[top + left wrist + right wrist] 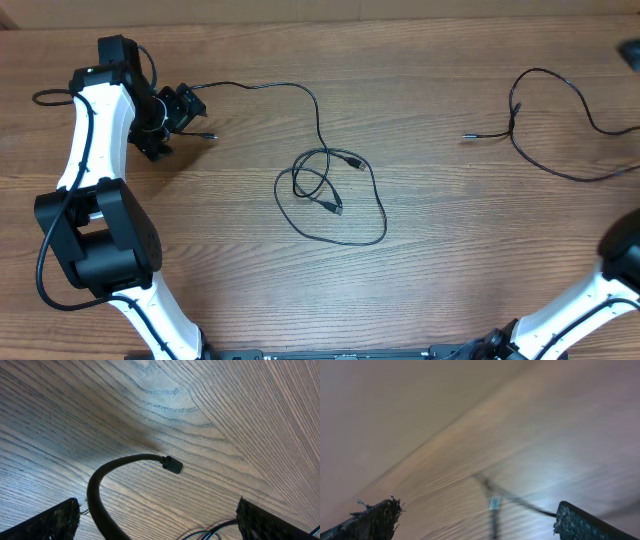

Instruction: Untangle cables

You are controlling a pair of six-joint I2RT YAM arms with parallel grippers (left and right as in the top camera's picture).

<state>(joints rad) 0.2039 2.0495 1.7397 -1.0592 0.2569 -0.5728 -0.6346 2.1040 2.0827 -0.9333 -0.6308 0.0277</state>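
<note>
A thin black cable [300, 90] runs from beside my left gripper [186, 106] to a loose tangle of loops [330, 195] in the middle of the table, where two plug tips lie. A small plug tip [208, 135] lies just right of the left gripper. In the left wrist view the fingers [157, 522] are wide apart. A cable end [115, 467] with a black plug tip arches between them, near the left finger. A second cable [560, 110] lies apart at the right. The right gripper [630, 50] is at the frame edge. Its blurred wrist view shows open fingers [477, 520] above a cable [495, 502].
The wooden table [450, 260] fills the view. My left arm [95, 230] stands at the left. My right arm [600, 290] rises at the bottom right corner. A thicker black robot cable [45, 98] loops at the far left.
</note>
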